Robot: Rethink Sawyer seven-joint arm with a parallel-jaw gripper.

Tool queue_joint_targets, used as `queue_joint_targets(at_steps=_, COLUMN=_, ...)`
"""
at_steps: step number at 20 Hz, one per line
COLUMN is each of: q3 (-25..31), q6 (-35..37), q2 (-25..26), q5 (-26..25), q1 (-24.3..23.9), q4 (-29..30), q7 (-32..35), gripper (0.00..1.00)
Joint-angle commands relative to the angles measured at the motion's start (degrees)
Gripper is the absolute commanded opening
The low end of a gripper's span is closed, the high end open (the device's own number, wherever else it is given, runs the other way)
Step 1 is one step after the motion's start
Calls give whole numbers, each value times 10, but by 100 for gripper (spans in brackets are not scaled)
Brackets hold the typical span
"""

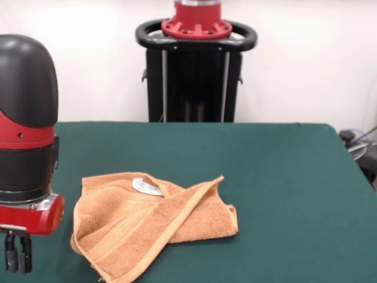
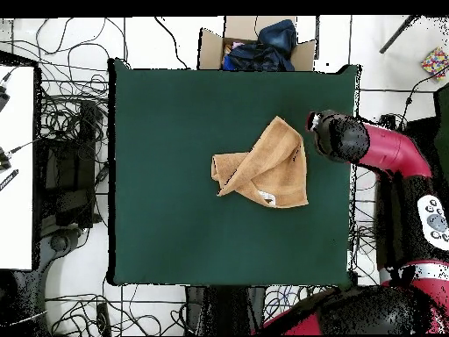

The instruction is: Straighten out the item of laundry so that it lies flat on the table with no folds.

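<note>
You have the orange-tan towel [image 1: 154, 227] lying on the green table [image 1: 283, 177], folded over itself rather than spread out: in the front view one flap with a woven border band crosses diagonally over the lower layer, and a small white label [image 1: 147, 186] shows near the top of the heap. From overhead, the towel [image 2: 265, 163] sits toward the middle of the table [image 2: 167, 175], a little to the right of centre, with a bunched corner pointing left and the label [image 2: 268, 200] near its lower edge. Your end effector [image 1: 18, 252] hangs at the left edge of the front view, beside the towel and apart from it, with nothing in its grasp; its two dark fingers [image 1: 10, 251] stand close together, so it looks closed. Overhead, the arm's dark head [image 2: 340, 136] hovers just right of the towel's upper right corner.
</note>
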Motion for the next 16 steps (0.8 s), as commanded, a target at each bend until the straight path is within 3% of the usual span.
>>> queue_joint_targets(at_steps=1, q3=16, q6=29, q2=-45, q5=-10, q1=24, q4=115, q7=-43, gripper=0)
queue_joint_targets(at_steps=9, q3=4, q6=8, q2=-100, q5=-1, q1=43, q4=193, q7=17, gripper=0)
queue_joint_targets(at_steps=16, q3=6, q6=2, q2=-86, q5=-2, q1=44, q4=186, q7=14, gripper=0)
